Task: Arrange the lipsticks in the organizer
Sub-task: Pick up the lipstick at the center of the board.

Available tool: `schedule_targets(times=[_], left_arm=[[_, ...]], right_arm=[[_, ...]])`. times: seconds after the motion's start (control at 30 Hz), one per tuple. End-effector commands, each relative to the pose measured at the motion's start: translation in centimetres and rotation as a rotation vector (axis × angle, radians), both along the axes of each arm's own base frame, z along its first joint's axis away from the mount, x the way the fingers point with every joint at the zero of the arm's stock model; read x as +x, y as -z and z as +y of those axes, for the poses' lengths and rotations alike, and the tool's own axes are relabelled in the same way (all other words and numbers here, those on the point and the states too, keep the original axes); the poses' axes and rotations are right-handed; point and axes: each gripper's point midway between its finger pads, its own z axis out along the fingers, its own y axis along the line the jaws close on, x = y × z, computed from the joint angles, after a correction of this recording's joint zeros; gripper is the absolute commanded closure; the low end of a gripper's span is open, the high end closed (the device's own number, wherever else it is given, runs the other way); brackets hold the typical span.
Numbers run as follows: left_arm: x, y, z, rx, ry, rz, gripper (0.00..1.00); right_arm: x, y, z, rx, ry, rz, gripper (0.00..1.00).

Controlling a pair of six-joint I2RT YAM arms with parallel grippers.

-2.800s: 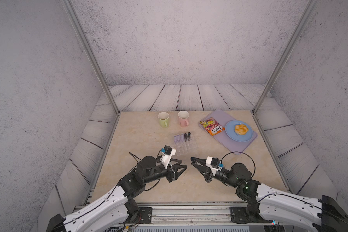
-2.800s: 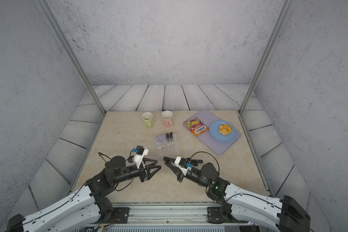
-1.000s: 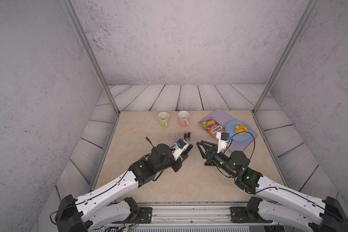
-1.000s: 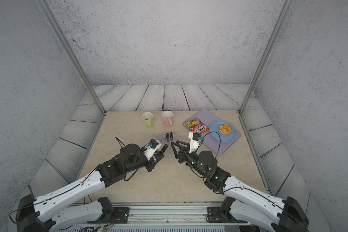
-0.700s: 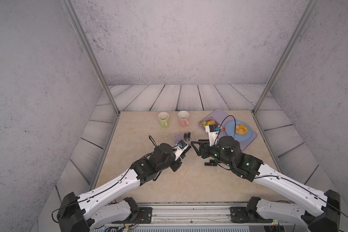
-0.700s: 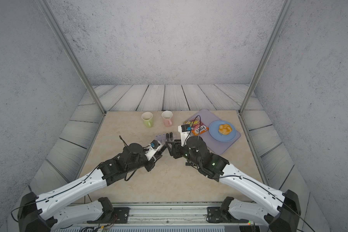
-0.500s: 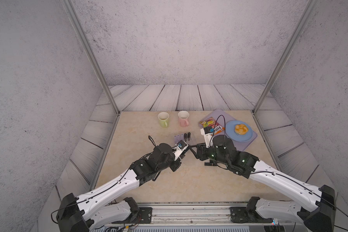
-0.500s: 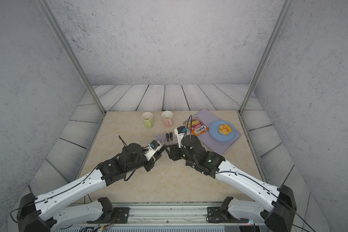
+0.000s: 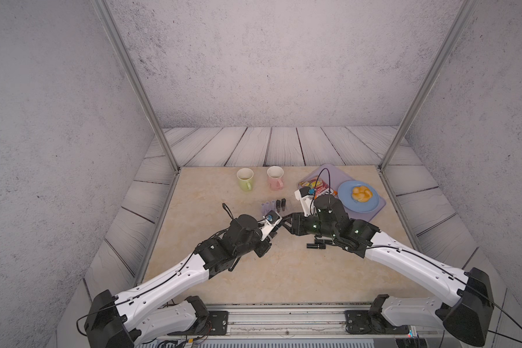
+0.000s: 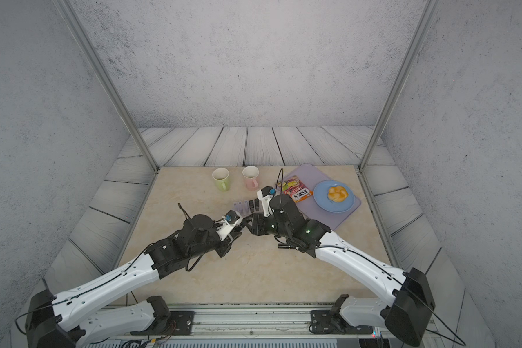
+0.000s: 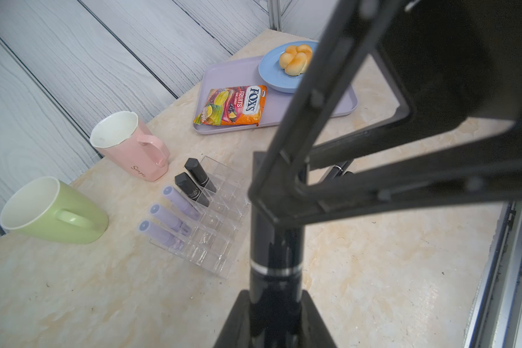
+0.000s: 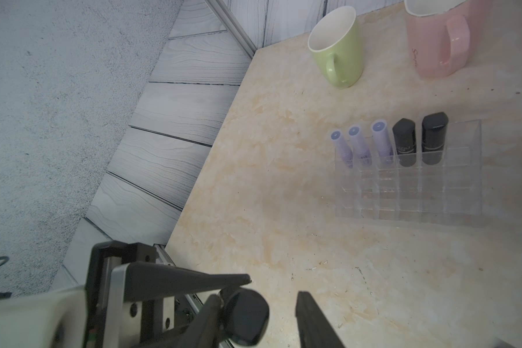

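My left gripper is shut on a glossy black lipstick with a silver band, held above the table in front of the organizer. My right gripper is open around that tube's far end. One finger touches the tube and a gap remains at the other finger. In both top views the two grippers meet tip to tip. The clear organizer holds three lilac lipsticks and two black ones in its far row. Two black lipsticks lie on the table under my right arm.
A green mug and a pink mug stand behind the organizer. At the back right a lilac tray carries a candy bag and a blue plate with a bun.
My right arm has swung left to the left gripper and its jaws are now wider open, around the tube's end. The left gripper has moved a little, turned and shut on the lipstick.
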Motion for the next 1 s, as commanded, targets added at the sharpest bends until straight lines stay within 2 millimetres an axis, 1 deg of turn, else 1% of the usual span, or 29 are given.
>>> schedule_targets(times=[0.0, 0.1, 0.23, 0.43, 0.47, 0.53, 0.57, 0.6, 0.63, 0.67, 0.73, 0.8, 0.87, 0.9, 0.97], left_arm=[[-0.2, -1.5, -0.4, -0.028, 0.027, -0.032, 1.0], [-0.1, -1.5, -0.4, -0.027, 0.025, -0.032, 1.0], [0.0, -1.7, -0.3, -0.031, 0.017, -0.037, 1.0], [0.2, -1.7, -0.3, -0.029, 0.009, -0.039, 1.0], [0.2, -1.8, -0.3, -0.03, 0.005, -0.041, 1.0], [0.4, -1.9, -0.2, -0.03, -0.006, -0.041, 1.0], [0.4, -1.9, -0.1, -0.03, -0.014, -0.04, 0.97], [0.5, -2.0, 0.0, -0.032, -0.024, -0.038, 0.91], [0.7, -2.1, 0.2, -0.038, -0.046, -0.034, 0.83], [0.9, -2.2, 0.4, -0.044, -0.072, -0.03, 0.73], [1.2, -2.2, 0.8, -0.045, -0.1, -0.032, 0.6], [1.6, -2.2, 1.4, -0.04, -0.134, -0.036, 0.5], [2.1, -2.7, 2.4, -0.054, -0.182, -0.027, 0.4], [2.5, -2.9, 3.0, -0.066, -0.21, -0.013, 0.35], [3.3, -3.6, 4.7, -0.118, -0.274, 0.01, 0.32]], right_arm=[[0.9, -0.1, 0.2, 0.063, 0.026, 0.064, 0.6], [1.3, -0.2, 0.7, 0.102, 0.025, 0.1, 0.63], [1.3, -0.2, 1.3, 0.123, 0.007, 0.126, 0.68], [1.1, 0.3, 1.9, 0.144, -0.009, 0.173, 0.67], [1.1, 0.3, 2.0, 0.148, -0.009, 0.177, 0.69], [1.3, 0.4, 2.0, 0.155, 0.0, 0.188, 0.78], [1.5, 0.4, 1.9, 0.164, 0.009, 0.189, 0.83], [1.7, 0.4, 1.8, 0.175, 0.019, 0.19, 0.86], [2.0, 0.3, 1.7, 0.186, 0.03, 0.191, 0.89], [2.3, 0.3, 1.5, 0.194, 0.041, 0.193, 0.92], [2.9, 0.3, 1.1, 0.204, 0.066, 0.193, 0.93], [3.9, 0.1, 0.6, 0.214, 0.101, 0.188, 0.94], [5.4, -0.1, -0.6, 0.218, 0.149, 0.176, 0.94], [6.5, 0.0, -1.5, 0.206, 0.187, 0.165, 0.94], [8.7, 0.6, -4.0, 0.125, 0.279, 0.104, 0.96]])
